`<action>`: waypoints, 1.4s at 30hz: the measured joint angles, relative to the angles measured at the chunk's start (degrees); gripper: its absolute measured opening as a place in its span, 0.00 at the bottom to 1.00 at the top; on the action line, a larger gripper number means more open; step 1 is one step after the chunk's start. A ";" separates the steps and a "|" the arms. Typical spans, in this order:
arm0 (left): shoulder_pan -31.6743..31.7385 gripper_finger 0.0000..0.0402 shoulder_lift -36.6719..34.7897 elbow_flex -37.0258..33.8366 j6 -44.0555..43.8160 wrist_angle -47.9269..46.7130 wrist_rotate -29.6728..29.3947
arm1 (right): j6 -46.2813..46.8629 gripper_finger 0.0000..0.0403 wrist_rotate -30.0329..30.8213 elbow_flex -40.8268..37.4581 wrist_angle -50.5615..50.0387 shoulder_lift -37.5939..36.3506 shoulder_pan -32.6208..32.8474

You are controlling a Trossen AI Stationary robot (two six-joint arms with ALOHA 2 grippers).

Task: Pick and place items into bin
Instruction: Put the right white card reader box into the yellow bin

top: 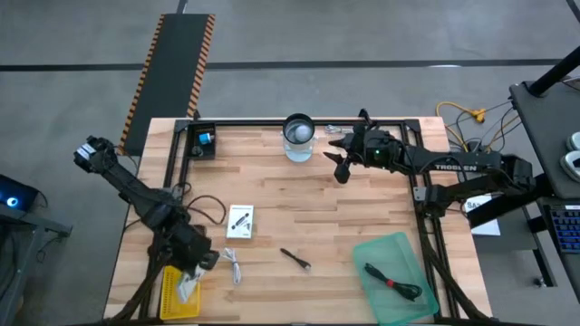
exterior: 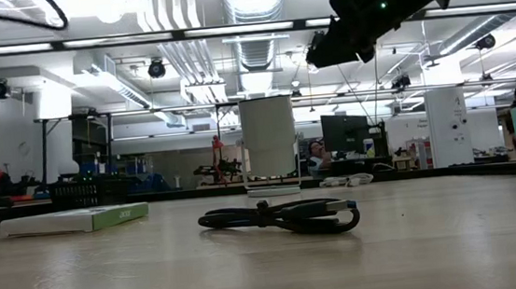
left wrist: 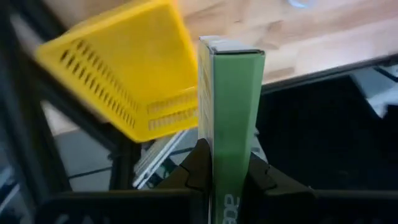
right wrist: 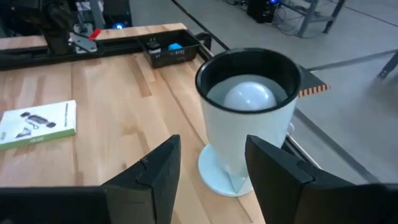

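Left gripper (left wrist: 227,177) pinches a light, stiff green-edged box (left wrist: 231,118) beside the yellow bin (left wrist: 124,87); narrow faces suit gripping. Right gripper (right wrist: 208,165), jaws half-spread and empty, faces the jar (right wrist: 249,118).

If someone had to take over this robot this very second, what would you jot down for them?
Left gripper: shut on a green-edged white box, held over the yellow basket at the table's near left corner.
Right gripper: open, raised at the far edge, pointed at the white cup with a pale ball inside.
Done: a black cable with red tip lies in the green bin.
Left on the table: printed white box, short white cable, small black cable.
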 joint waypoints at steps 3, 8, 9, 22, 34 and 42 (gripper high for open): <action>-2.94 0.05 3.50 4.24 -2.24 -6.71 0.12 | 0.27 0.42 0.04 -0.69 0.12 0.00 -0.01; -6.19 0.05 8.84 9.57 -4.49 -14.21 0.62 | 0.46 0.41 0.02 -1.80 0.69 0.02 0.00; -6.49 0.05 9.72 10.05 -4.52 -14.78 0.54 | 0.49 0.41 0.02 -1.88 0.84 0.02 -0.01; -7.81 0.05 17.80 9.92 -6.02 -14.88 1.99 | 0.60 0.41 0.02 -1.97 0.97 0.02 -0.01; -8.18 0.09 23.18 9.72 -9.03 -14.87 4.94 | 0.53 0.41 0.02 -1.99 0.97 0.02 -0.01; -8.50 0.09 25.75 9.25 -8.94 -14.85 5.94 | 0.60 0.40 0.02 -1.99 1.27 0.02 -0.01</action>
